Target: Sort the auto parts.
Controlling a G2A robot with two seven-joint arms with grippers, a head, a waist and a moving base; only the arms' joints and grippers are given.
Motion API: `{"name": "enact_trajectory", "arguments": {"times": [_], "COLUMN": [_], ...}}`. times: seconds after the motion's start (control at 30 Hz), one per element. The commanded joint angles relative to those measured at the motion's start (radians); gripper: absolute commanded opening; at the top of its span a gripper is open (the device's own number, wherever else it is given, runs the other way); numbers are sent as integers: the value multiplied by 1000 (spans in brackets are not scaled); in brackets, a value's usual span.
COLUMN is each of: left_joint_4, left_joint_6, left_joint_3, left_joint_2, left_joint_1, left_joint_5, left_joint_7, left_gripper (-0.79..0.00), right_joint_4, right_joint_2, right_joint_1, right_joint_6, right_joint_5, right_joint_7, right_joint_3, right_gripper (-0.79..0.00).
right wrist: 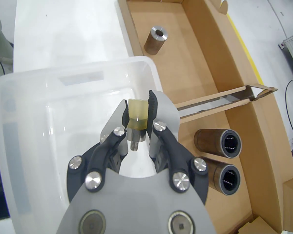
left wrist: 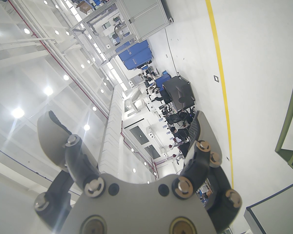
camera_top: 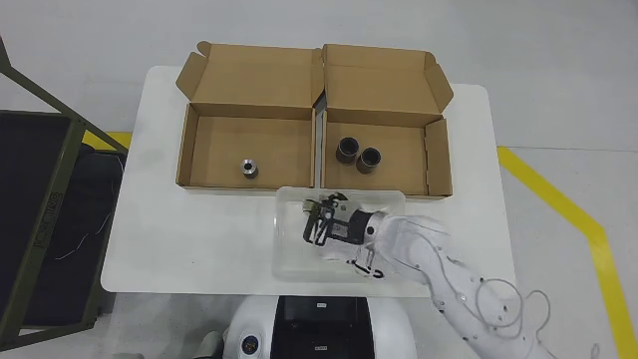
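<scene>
Right claw (right wrist: 138, 99) clamps a yellowish stud (right wrist: 136, 116), seemingly above the bin (right wrist: 63, 71) (left claw (left wrist: 123, 118) agape).

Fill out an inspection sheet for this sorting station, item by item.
Surface: white table, bearing two open cardboard boxes and a clear bin.
Job's things: steel cylinder in one box; two dark bearings in the other box; yellowish studded part gripped over the bin.
Clutter: nothing seen.
Grippers: right gripper shut on the part; left gripper open, empty, facing the hall.
Cables: thin cable beside the table.
Surroundings: yellow floor line, dark cart.
</scene>
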Motion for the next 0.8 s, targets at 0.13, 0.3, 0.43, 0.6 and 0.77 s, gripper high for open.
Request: {"name": "enact_trajectory", "arguments": {"times": [0.13, 0.3, 0.43, 0.6, 0.77], "left_joint_4": [0, 0, 0, 0, 0], "left_joint_6": [0, 0, 0, 0, 0], "left_joint_3": [0, 0, 0, 0, 0], "left_joint_2": [0, 0, 0, 0, 0], "left_joint_1": [0, 0, 0, 0, 0], "left_joint_5": [0, 0, 0, 0, 0], "left_joint_7": [0, 0, 0, 0, 0], "left_gripper": [0, 0, 0, 0, 0], "right_joint_4": [-1, -16, -18, -3, 13], "right_joint_2": [13, 23, 26, 26, 22], "right_joint_1": [-55, -91, -101, -96, -85], "right_joint_6": [37, 64, 64, 44, 28], "right_joint_5": [45, 47, 97, 159, 219], "right_joint_7": [-200, -341, -478, -615, -747], "right_joint_3": [71, 119, 152, 172, 172], "right_gripper": [-785, -785, -785, -785, -785]}}
